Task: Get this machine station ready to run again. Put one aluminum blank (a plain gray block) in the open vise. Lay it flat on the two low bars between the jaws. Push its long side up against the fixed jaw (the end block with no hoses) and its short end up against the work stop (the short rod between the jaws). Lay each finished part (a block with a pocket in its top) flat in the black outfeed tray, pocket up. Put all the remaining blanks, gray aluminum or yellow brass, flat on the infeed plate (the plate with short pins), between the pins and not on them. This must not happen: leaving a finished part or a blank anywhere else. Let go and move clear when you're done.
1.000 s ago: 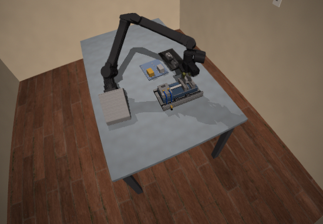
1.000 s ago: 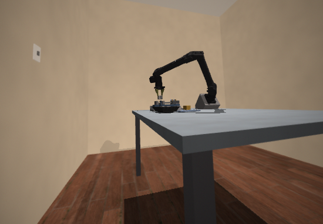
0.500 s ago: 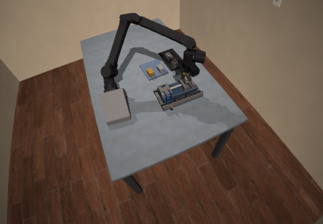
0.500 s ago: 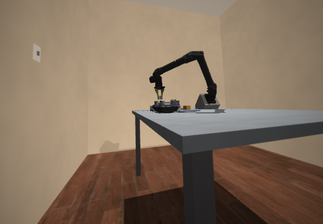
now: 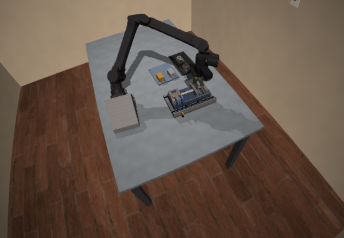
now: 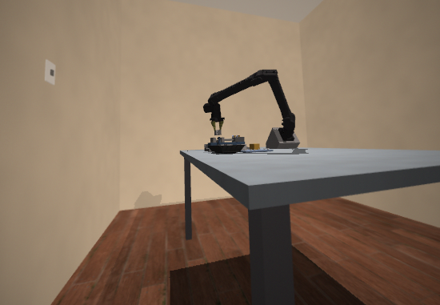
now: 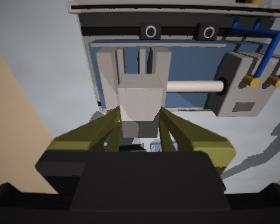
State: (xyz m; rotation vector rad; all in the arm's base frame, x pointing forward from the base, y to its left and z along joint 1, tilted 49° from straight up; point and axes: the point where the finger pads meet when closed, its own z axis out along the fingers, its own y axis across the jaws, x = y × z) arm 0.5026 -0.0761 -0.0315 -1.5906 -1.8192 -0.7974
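The gripper (image 7: 140,131) clasped a gray aluminum blank (image 7: 141,102) above the vise (image 7: 165,65), apparently for loading.

Tabletop (image 5: 175,150): gray slab on dark legs, over a wooden plank floor. Resting directly on it:
- ribbed gray base block (image 5: 122,112) at the arm's foot, near the left edge;
- blue infeed plate (image 5: 156,70), mid-table;
- black outfeed tray (image 5: 175,55), just beyond the plate;
- vise (image 5: 200,104) on its railed base, nearer the right edge.
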